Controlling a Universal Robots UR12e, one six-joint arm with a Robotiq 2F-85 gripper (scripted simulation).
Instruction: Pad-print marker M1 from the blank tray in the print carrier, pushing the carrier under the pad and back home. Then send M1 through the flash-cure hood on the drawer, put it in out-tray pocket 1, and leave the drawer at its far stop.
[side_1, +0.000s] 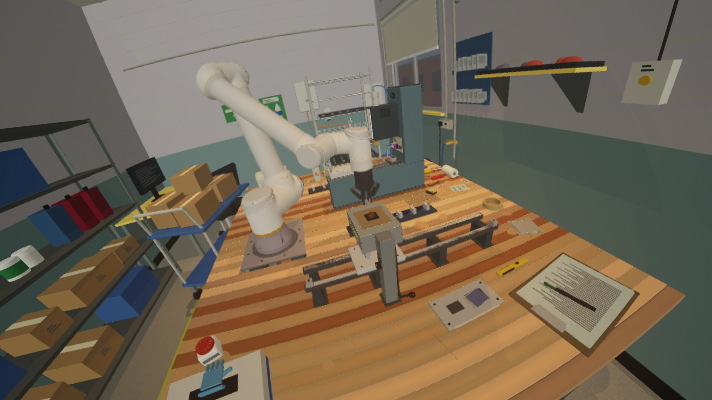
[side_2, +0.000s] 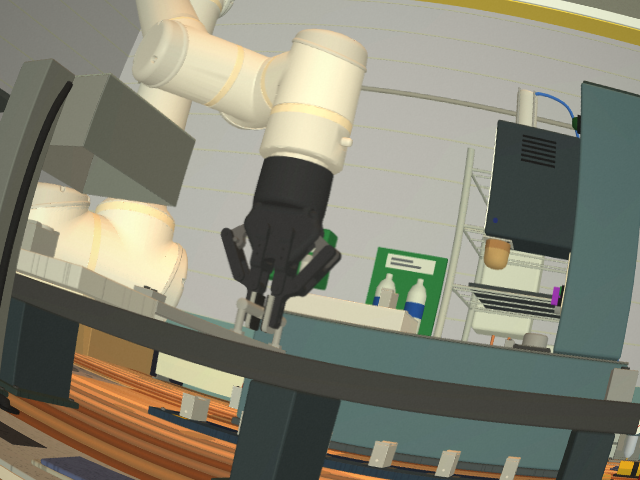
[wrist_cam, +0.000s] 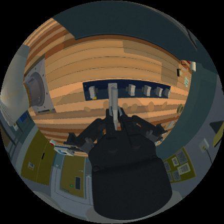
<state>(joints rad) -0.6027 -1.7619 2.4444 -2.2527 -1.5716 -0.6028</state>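
My gripper (side_2: 263, 316) (side_1: 364, 198) (wrist_cam: 114, 113) hangs behind the flash-cure hood (side_1: 375, 222), closed on the grey drawer handle (side_2: 254, 310). The handle bar (wrist_cam: 113, 102) shows between my fingers in the wrist camera. The drawer plate (side_1: 361, 264) sits on the long rails (side_1: 430, 242) under the hood. The blank tray (wrist_cam: 127, 90) lies on the bench below with several small grey markers in its pockets. The teal pad printer (side_1: 395, 145) with its tan pad (side_2: 496, 253) stands beyond. I cannot tell which marker is M1.
The hood's grey post (side_1: 390, 267) stands in front of me. The rail (side_2: 320, 372) crosses the second side camera. A grey out-tray (side_1: 465, 303) and a clipboard (side_1: 575, 300) lie at the bench's near right. A tape roll (side_1: 492, 202) lies right.
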